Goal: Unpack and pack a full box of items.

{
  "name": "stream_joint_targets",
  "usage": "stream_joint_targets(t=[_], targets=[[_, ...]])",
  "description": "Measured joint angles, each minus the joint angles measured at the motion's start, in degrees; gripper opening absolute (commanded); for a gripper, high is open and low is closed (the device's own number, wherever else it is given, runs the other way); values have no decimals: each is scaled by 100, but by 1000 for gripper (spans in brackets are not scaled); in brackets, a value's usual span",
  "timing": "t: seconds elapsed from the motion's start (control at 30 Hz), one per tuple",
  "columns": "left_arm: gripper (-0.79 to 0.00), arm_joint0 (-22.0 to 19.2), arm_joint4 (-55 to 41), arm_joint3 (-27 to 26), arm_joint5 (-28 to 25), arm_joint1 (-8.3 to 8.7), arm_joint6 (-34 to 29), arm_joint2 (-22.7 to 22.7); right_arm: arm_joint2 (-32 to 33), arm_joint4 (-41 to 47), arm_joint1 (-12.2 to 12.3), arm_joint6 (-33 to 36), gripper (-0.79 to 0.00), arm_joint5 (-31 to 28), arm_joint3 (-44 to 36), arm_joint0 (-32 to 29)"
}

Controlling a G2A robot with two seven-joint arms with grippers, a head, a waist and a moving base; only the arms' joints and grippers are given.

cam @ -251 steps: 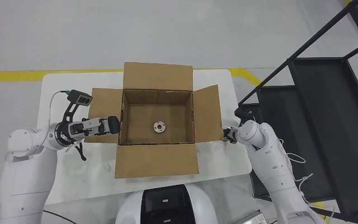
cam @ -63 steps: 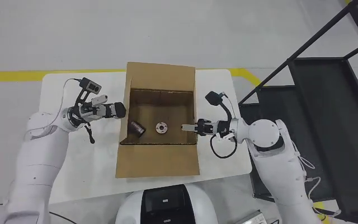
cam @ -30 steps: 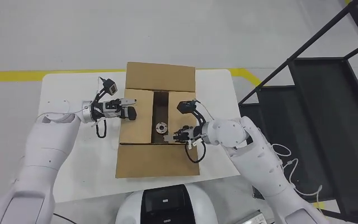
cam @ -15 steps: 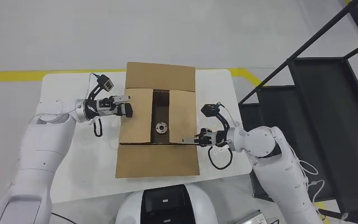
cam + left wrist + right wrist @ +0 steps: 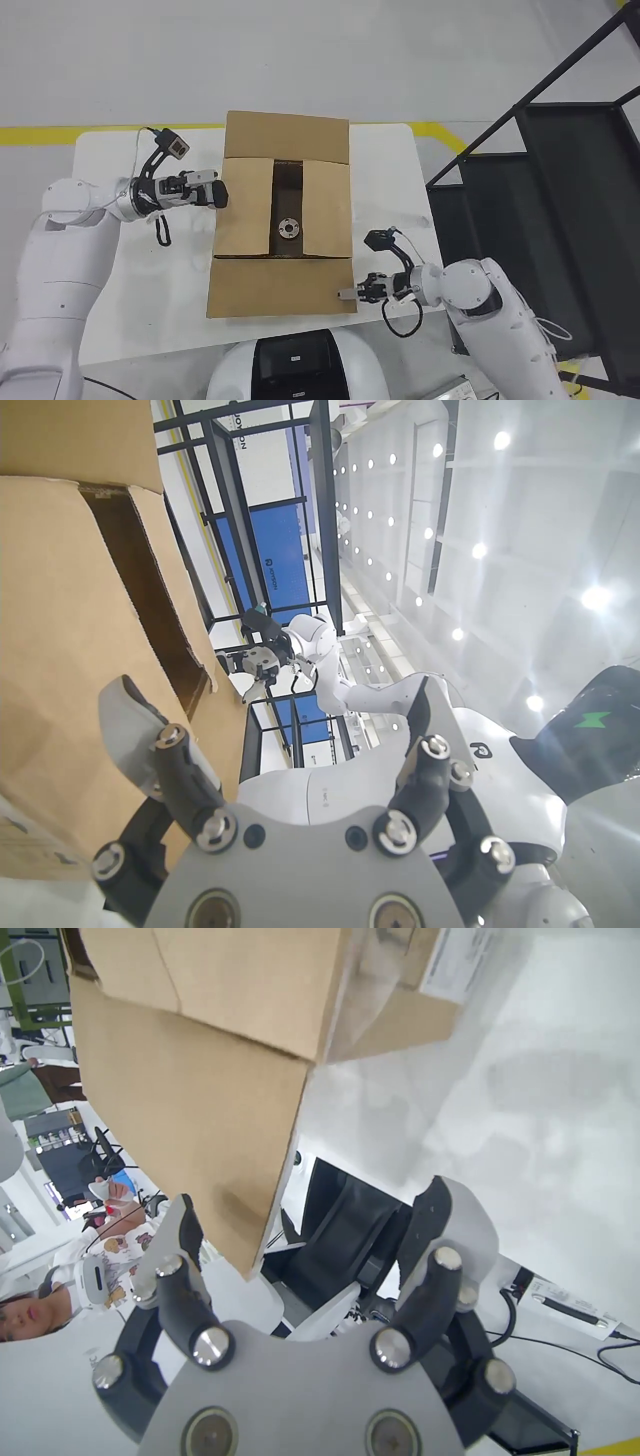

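Showing a ring [image 5: 287, 227] between its folded-in side flaps [image 5: 245, 208], the box [image 5: 325, 210] lies part-closed. Fingers wide, the left gripper [image 5: 215, 192] is beside its left edge; the right gripper [image 5: 347, 294], fingers wide, straddles its near flap's [image 5: 280, 286] corner.

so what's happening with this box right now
The robot appears to be closing a cardboard box on the white table. Its two side flaps are folded in, and the gap between them shows a small round part inside. The far flap and near flap lie open. The left claw, open, is at the left side flap. The right claw, open, sits around the near flap's right corner.
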Motion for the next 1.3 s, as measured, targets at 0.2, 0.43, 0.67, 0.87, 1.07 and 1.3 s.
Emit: stream_joint_targets(t=[0.2,0.43,0.67,0.87,1.07,1.3], targets=[[0,49,23,-49,-4,18,62,11,98,831,65,434,0,-603,12,-92],[0,111,13,-80,-44,46,104,-22,-25,2087,120,1217,0,-1012,255,239],[0,238,2,-182,-43,103,133,-153,-213,2939,149,1495,0,-1051,514,600],[0,299,5,-272,-19,128,170,-170,-404,3487,156,1528,0,-1052,818,972],[0,325,-6,-340,12,145,187,-160,-495,3862,163,1385,0,-1078,1077,1282],[0,340,17,-484,64,161,169,-113,-579,3933,159,735,0,-846,1258,1582]])
